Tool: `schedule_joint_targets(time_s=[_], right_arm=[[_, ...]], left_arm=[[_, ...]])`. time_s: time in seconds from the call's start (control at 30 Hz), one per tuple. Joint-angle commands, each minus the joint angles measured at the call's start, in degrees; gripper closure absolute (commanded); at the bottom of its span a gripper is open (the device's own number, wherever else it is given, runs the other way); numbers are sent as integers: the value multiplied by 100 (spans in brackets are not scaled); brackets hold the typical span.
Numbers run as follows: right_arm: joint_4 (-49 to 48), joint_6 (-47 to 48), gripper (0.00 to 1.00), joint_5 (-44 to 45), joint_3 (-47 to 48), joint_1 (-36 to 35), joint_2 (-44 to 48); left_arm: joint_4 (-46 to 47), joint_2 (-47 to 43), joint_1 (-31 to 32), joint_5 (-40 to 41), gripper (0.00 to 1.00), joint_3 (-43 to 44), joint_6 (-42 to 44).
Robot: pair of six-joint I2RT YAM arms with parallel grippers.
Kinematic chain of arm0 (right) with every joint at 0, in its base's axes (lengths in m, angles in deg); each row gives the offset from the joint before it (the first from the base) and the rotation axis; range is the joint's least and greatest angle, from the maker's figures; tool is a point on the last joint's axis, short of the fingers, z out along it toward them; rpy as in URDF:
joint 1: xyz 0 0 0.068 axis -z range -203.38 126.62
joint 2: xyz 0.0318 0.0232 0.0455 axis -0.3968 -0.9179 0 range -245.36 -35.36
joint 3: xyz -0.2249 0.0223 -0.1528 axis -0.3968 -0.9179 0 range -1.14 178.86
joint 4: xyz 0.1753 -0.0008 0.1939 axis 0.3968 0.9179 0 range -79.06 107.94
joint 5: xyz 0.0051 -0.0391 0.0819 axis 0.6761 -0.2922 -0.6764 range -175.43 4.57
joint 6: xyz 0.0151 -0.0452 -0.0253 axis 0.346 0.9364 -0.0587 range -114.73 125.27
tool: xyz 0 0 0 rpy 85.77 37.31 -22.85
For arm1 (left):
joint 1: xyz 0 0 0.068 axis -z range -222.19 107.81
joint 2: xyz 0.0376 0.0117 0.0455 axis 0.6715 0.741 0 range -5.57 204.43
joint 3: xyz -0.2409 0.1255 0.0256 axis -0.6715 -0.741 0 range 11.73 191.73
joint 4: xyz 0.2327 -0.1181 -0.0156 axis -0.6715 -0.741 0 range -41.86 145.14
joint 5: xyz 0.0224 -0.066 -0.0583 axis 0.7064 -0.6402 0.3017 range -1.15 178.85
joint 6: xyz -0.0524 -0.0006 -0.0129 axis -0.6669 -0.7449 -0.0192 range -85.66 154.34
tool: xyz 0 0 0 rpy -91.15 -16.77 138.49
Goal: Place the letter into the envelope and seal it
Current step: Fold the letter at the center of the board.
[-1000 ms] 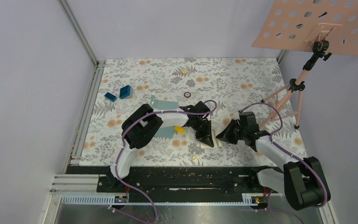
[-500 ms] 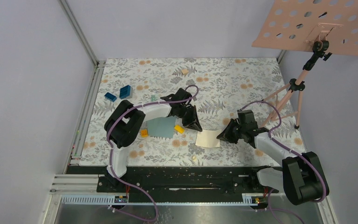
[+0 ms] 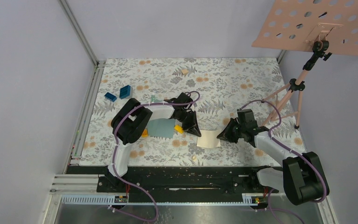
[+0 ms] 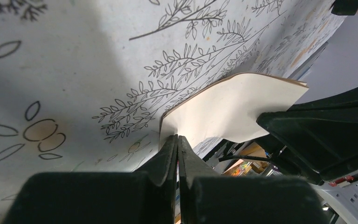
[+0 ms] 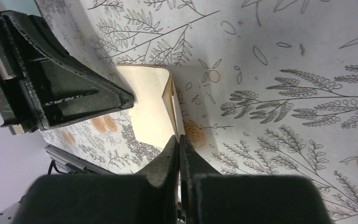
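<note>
Tan letter (image 3: 208, 139) lies just right of the teal envelope (image 3: 161, 128), not yet inside. The right gripper (image 5: 177, 140) is clamped on its right edge. The left gripper (image 4: 177, 140), fingers together, touches its left corner. Next it likely needs its right edge folded over to the left.

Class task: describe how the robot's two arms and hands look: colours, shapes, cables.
Both the left arm and right arm have white links between bulky black joint housings, with a purple cable looping along each. The left hand and right hand are black, with tapered wedge-shaped fingers.
</note>
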Motion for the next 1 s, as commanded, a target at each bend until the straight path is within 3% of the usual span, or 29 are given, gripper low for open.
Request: schedule_joint_targets(time_s=[0.0, 0.97], right_arm=[[-2, -65, 100, 33, 290, -170, 92], [-983, -651, 100, 293, 1066, -1455, -1712]], left_arm=[[-87, 234, 30, 290, 100, 46, 180], [3, 258, 57, 141, 100, -17, 136]])
